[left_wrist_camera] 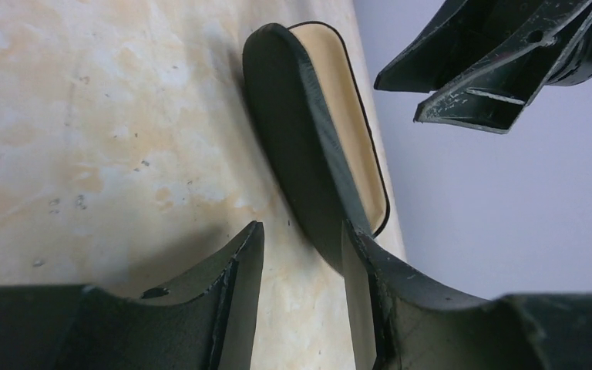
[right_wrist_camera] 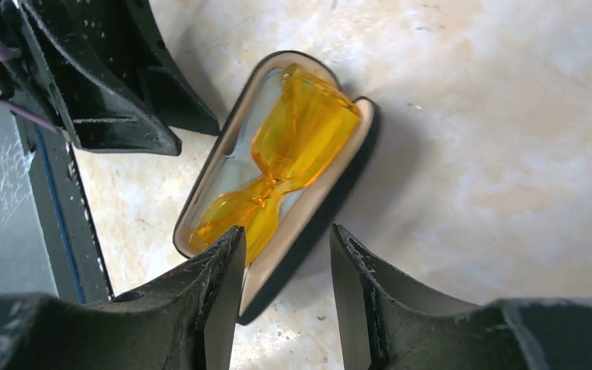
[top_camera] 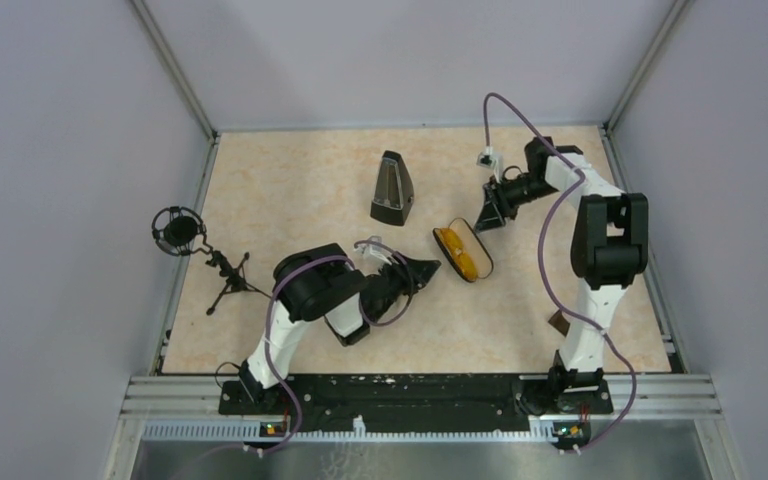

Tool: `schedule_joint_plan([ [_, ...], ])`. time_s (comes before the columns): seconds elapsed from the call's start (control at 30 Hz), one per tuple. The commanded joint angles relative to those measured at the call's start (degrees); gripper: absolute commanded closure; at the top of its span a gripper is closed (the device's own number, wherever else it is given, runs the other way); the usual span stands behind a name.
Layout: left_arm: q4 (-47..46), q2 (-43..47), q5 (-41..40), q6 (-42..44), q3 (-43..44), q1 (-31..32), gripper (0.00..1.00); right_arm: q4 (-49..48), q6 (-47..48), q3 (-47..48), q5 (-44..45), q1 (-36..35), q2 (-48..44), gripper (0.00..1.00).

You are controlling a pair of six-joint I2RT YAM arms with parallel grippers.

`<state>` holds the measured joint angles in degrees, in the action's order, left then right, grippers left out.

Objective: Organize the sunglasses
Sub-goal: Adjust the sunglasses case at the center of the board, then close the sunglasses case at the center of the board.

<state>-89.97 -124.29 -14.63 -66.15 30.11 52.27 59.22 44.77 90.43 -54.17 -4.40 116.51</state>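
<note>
Left gripper [left_wrist_camera: 302, 231]: jaws spread wide and closed on nothing. One end of the case sits just ahead of the fingertips, close against the finger [left_wrist_camera: 378, 293] on the right side of the wrist view. Whether they touch cannot be told.
Right gripper [right_wrist_camera: 287, 231]: jaws also well apart, gripping nothing. The case lies beyond and below its fingertips, and contact cannot be told.
Black oblong glasses case with a beige lining [left_wrist_camera: 293, 139]: lies open on the table between the two grippers, which face each other from its two long sides.
Sunglasses, a small pair with translucent orange-yellow lenses [right_wrist_camera: 301, 139]: lying inside the open case on the lining, lenses along its length.
Beige marbled table [top_camera: 290, 180]: carries the case near its middle, a little toward the right arm's side.
Black wedge-shaped object [top_camera: 392, 190]: stands upright beyond the case on the far side, apart from it.
Round black microphone on a small tripod [top_camera: 178, 230]: near the table's left edge, well apart from the case.
Small brown object [top_camera: 558, 322]: beside the right arm, too small to identify.
</note>
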Motion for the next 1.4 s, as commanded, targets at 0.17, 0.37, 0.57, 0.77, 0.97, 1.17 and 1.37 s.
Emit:
schedule_joint_plan([
  [0.17,-7.5,-5.7,4.9,-2.7,3.1,-1.0,0.53,-5.1,-3.6,1.5,0.1,2.6,0.3,0.54],
  [0.37,-7.2,-5.5,5.7,-2.5,4.4,-1.1,0.53,0.0,-0.2,2.0,-3.1,2.7,3.8,0.54],
  [0.57,-6.2,-5.7,6.0,-2.7,5.5,-1.2,0.54,3.2,2.0,2.4,-4.6,2.7,5.6,0.57],
  [0.77,-6.0,-6.4,6.3,-3.1,6.5,-1.2,0.57,8.9,5.8,3.9,-8.0,2.5,7.9,0.72],
  [0.97,-5.4,-6.4,6.7,-2.9,7.6,-1.3,0.60,11.8,8.6,4.5,-10.2,2.2,9.0,0.84],
  [1.17,-5.0,-6.4,7.0,-2.6,8.2,-1.4,0.67,12.5,9.7,3.3,-10.6,0.7,8.5,0.93],
  [1.37,-4.8,-6.7,7.6,-2.3,9.1,-1.6,0.69,9.9,9.2,-2.3,-10.4,-2.5,5.2,0.96],
])
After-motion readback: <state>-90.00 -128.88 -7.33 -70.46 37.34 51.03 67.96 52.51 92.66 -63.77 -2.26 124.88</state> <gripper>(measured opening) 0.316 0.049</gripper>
